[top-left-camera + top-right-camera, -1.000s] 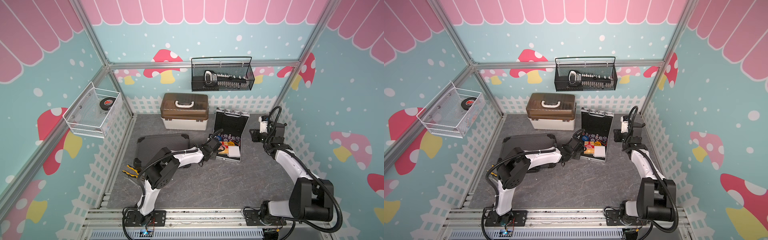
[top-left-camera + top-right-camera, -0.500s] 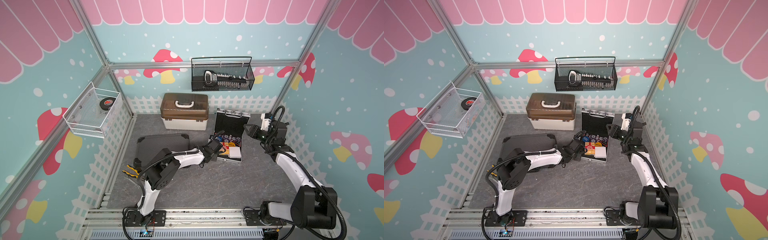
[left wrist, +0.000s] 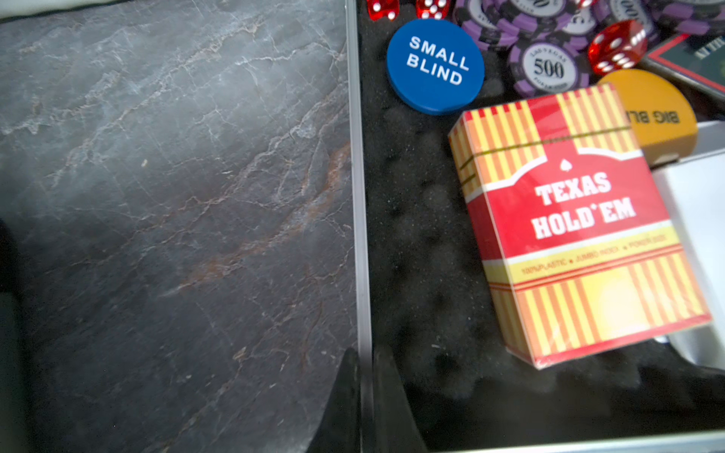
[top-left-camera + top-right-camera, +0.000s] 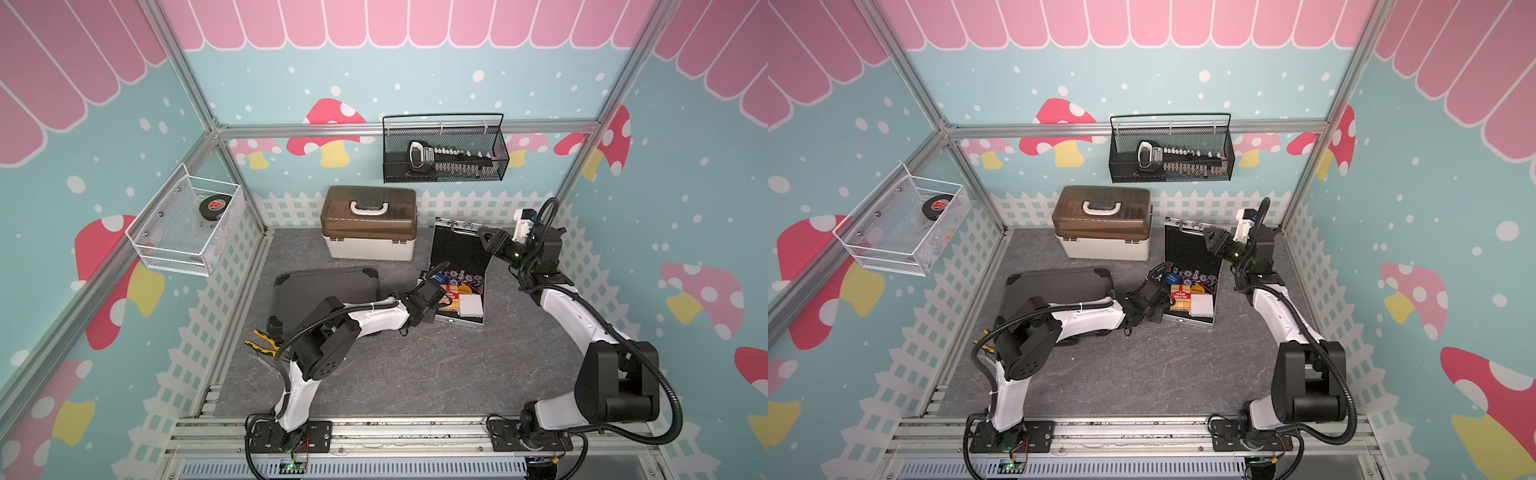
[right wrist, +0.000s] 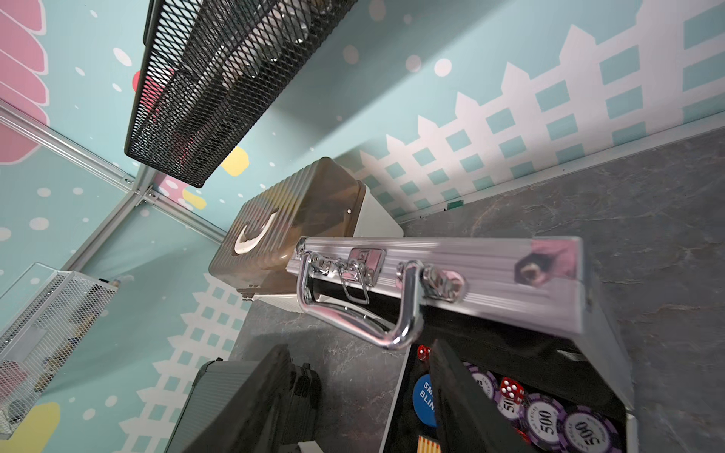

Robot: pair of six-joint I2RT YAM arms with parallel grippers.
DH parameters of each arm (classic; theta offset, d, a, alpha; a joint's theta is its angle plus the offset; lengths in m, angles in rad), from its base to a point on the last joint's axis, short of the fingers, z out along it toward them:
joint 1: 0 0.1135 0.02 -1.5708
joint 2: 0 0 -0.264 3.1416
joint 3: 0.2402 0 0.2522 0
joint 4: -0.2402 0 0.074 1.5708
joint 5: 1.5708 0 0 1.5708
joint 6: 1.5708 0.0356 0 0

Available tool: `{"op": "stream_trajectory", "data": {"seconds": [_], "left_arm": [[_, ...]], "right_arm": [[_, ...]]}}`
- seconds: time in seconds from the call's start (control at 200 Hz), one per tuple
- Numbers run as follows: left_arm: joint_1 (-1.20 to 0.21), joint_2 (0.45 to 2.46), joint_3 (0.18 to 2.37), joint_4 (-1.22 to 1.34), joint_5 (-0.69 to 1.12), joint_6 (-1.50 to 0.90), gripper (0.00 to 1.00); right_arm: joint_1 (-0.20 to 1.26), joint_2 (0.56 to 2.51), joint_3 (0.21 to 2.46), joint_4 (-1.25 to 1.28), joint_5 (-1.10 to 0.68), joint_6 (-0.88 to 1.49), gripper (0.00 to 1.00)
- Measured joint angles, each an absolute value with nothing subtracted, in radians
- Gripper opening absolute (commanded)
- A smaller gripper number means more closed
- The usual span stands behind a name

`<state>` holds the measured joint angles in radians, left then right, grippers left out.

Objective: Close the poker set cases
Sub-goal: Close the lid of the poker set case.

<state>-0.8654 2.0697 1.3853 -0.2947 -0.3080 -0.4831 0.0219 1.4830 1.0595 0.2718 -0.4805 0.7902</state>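
The black case [image 4: 322, 291] lies flat and shut, so I'm on the silver case [image 4: 459, 249], which is open beside it with its lid upright. My left gripper [image 3: 363, 355] is pinched on the base's side rim. My right gripper [image 4: 485, 239] is at the lid's top edge with its jaws apart, and next I'd press the lid forward and down gently.

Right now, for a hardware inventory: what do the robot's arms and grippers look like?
Both the left arm and right arm have white shells with black joint housings, each trailed by a black corrugated cable. The left gripper and right gripper have black wedge-shaped fingers; a white mount and small green light sit behind the right one.
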Motion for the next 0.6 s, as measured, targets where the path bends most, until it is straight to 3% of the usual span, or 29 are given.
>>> {"op": "stream_trajectory", "data": {"seconds": [0.6], "left_arm": [[-0.865, 2.070, 1.385, -0.295, -0.307, -0.483, 0.06]], "right_arm": [[0.061, 1.570, 1.084, 0.294, -0.397, 0.814, 0.48]]}}
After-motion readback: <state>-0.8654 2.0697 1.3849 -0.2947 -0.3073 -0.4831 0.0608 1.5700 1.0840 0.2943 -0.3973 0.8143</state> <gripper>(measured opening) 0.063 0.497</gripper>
